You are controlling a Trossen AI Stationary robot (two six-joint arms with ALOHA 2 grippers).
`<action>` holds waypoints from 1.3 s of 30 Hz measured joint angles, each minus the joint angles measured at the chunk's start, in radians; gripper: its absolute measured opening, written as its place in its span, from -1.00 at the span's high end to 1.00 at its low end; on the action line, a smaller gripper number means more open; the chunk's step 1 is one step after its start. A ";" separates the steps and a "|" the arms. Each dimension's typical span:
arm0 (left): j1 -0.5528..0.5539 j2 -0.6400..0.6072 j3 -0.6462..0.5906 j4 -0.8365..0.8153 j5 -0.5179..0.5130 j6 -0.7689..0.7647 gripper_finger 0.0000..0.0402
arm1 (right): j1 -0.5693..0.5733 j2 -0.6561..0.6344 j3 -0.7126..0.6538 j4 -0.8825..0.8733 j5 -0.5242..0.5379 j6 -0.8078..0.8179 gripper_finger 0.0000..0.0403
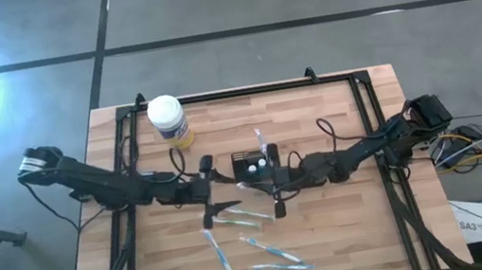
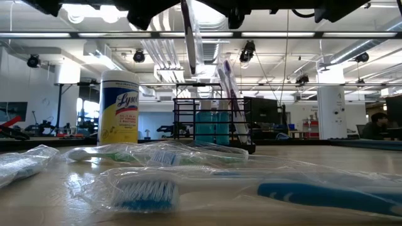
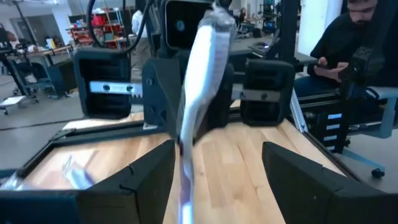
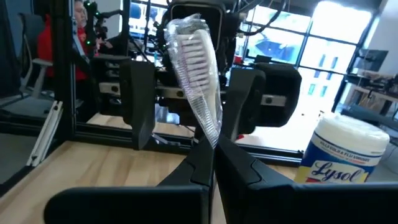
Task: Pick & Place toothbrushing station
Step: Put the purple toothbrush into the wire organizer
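Where ceiling lights glare, wood-plank table strewn with wrapped toothbrushes.

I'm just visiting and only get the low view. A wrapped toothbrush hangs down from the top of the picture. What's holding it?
Observer: The right gripper is shut on the wrapped toothbrush, with the bristle end pointing away from the fingers.
Operator: Is the other arm doing anything?
Observer: The left gripper is open, with one finger on either side of that same toothbrush.
Operator: Is it hanging right over the black rack?
Observer: No. From above, both grippers meet beside the toothbrushing station, on the side where the loose wrapped toothbrushes lie.
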 joint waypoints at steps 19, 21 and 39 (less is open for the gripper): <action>0.047 0.100 0.058 0.017 0.003 0.022 0.06 | 0.001 0.000 -0.003 0.001 0.014 -0.042 0.96; 0.047 0.100 0.058 0.026 0.013 0.017 0.24 | 0.001 0.000 -0.003 0.002 0.012 -0.041 0.96; 0.047 0.041 0.057 -0.075 0.074 0.030 0.88 | 0.006 -0.071 -0.003 -0.047 0.012 -0.027 0.89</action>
